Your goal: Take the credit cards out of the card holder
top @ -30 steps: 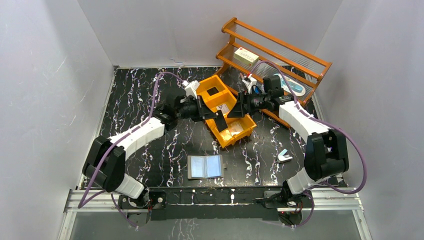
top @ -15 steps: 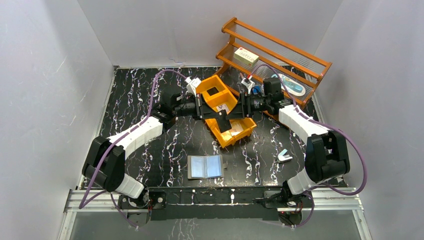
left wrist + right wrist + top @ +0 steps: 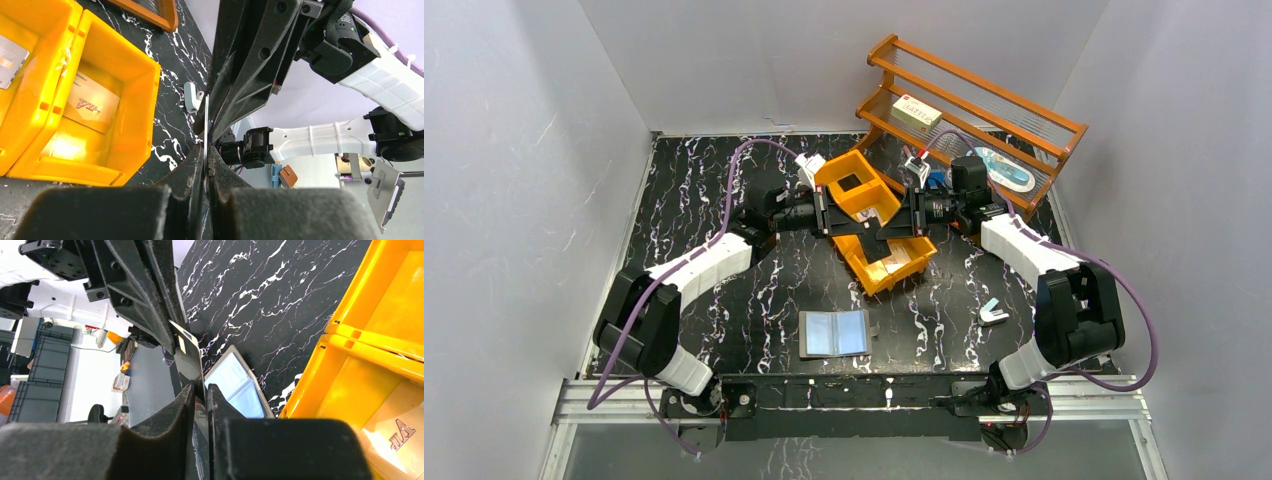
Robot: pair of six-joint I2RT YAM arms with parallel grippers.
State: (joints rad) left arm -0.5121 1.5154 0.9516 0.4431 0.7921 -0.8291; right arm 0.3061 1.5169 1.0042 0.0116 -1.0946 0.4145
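The left gripper (image 3: 206, 150) is staying clamped, jaws all but together, on a thin dark card (image 3: 205, 125) that is showing edge-on in its wrist view. It is holding that card in the air over the orange bin (image 3: 894, 277), which is sitting toward the far edge of the table (image 3: 724, 200), about midway along it.

What is changing is on the other side. The right gripper (image 3: 201, 390), which was already over the bin by the card and wide open a second ago, has been closing on the card, so the two grippers are now meeting nose to nose. Its jaws have been narrowing fast. In its wrist view its fingers are sitting against both faces of the same card, so both grippers are pinching it at once. I am reading this as a hand-over in progress, probably on the way to dropping the card into the bin, though into which compartment I cannot tell.

Other credit cards are already lying there: a tan card (image 3: 90, 107) in the near compartment, a silvery card (image 3: 10, 60) in the middle and a black card (image 3: 849, 181) in the far one.

The card holder (image 3: 834, 333) is lying open and flat near the table's near edge, midway along it and well apart from both grippers. Whether any card is remaining in its slots I cannot tell.
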